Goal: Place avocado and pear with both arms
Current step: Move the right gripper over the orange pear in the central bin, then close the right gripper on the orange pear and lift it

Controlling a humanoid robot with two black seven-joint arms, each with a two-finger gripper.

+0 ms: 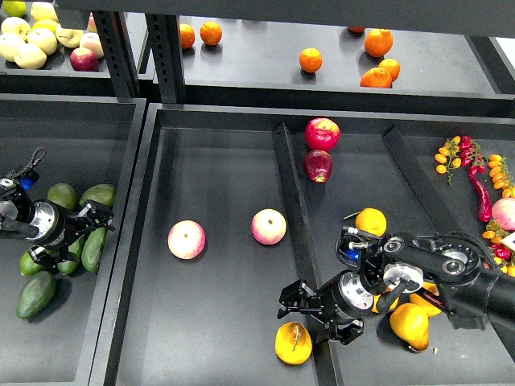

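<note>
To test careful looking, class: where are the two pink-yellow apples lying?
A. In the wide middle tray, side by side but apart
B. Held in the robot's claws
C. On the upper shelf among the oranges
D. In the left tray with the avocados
A: both pink-yellow apples lie on the floor of the middle tray, with a gap between them, and neither claw touches them.

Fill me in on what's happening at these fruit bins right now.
A two-armed robot is working over dark trays of fruit. Its left gripper is down among the avocados in the left tray, beside a darker avocado. Its right gripper hovers just above a golden pear lying by the divider. Neither fruit looks lifted yet.
</note>
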